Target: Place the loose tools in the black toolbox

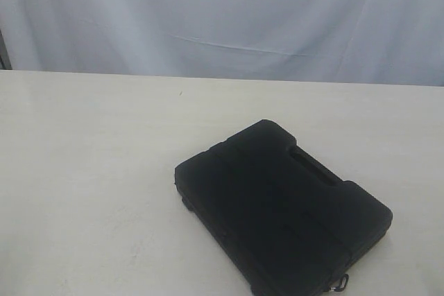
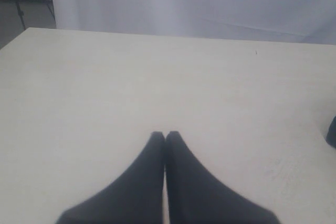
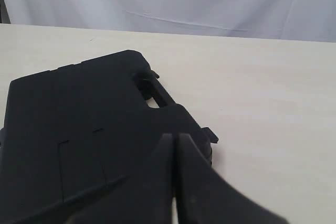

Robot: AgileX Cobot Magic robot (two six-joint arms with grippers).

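The black toolbox (image 1: 284, 206) lies closed and flat on the table, toward the front right in the exterior view, its slot handle (image 1: 313, 164) on its far right side. No loose tools show in any view. My right gripper (image 3: 174, 136) is shut with nothing between its fingers, held in the air short of the toolbox (image 3: 79, 119), on its near side. My left gripper (image 2: 165, 134) is shut and empty above bare table, and a dark sliver of the toolbox (image 2: 332, 132) shows at the frame's edge. Neither arm appears in the exterior view.
The pale table (image 1: 90, 171) stretches wide on the left and behind the toolbox. A white cloth backdrop (image 1: 222, 19) hangs behind the table's far edge. A latch tab (image 3: 209, 136) sticks out from the toolbox's side.
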